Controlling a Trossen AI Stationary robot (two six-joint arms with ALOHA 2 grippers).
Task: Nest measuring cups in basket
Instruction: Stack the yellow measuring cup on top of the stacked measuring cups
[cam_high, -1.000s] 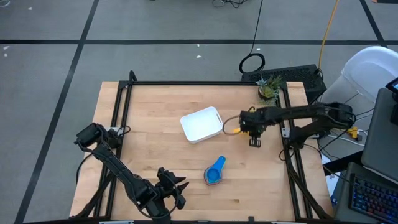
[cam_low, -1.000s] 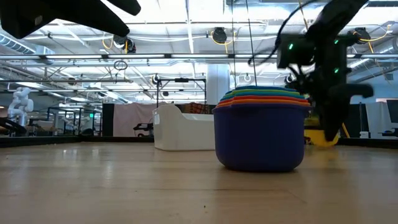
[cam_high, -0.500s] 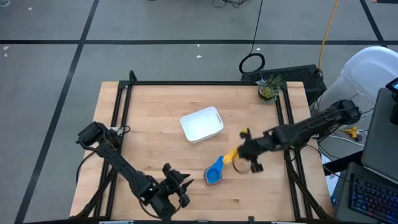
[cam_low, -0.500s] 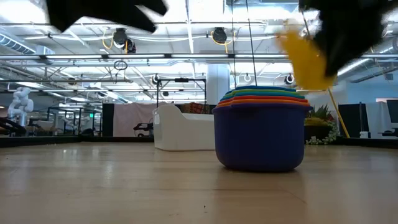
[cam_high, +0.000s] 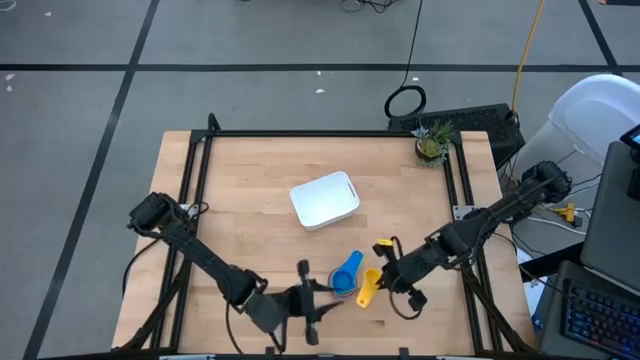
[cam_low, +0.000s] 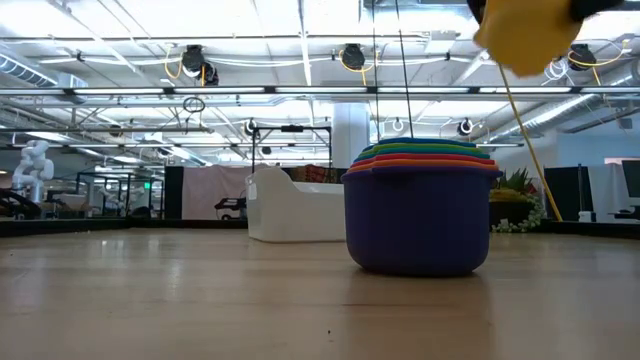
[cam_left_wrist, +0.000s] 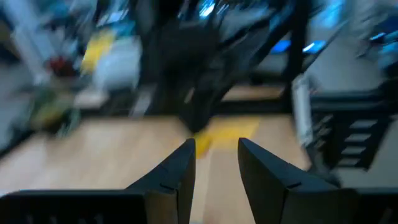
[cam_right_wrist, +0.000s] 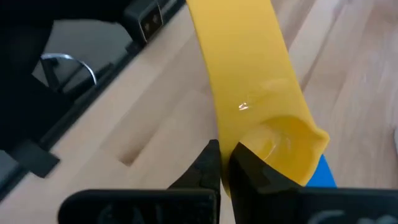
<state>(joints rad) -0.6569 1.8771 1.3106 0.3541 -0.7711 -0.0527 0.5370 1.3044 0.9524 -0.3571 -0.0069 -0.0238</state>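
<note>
The nested measuring cups (cam_high: 345, 273) stand near the table's near edge, light blue innermost and the dark blue bowl (cam_low: 418, 225) outermost. The white basket (cam_high: 325, 199) sits on the table's middle, farther back, and also shows as the basket (cam_low: 290, 210) in the low view. My right gripper (cam_high: 388, 268) is just right of the stack, shut on the yellow measuring cup (cam_high: 367, 286), which is high above the table in the low view (cam_low: 525, 35). My left gripper (cam_high: 322, 298) is open, close to the stack's left near side. In the left wrist view its fingers (cam_left_wrist: 216, 155) point at the yellow cup (cam_left_wrist: 227, 134). My right gripper (cam_right_wrist: 225, 155) pinches the yellow cup between its two fingers at the bowl's edge (cam_right_wrist: 233, 140), where the flat handle joins it. The handle (cam_right_wrist: 239, 56) stretches away from the fingers. The cup is lifted clear of the table, beside the stack's light blue cup (cam_right_wrist: 320, 171).
A small potted plant (cam_high: 432, 143) stands at the table's far right corner. Black frame rails (cam_high: 200, 180) run along the left and right sides. Bare wood lies left of the basket and along the near left part of the table.
My right gripper has carried the yellow cup from beside the basket's right side toward the near edge, ending just right of the stack, with the cup raised off the table. My left gripper has swept right along the near edge toward the stack.
</note>
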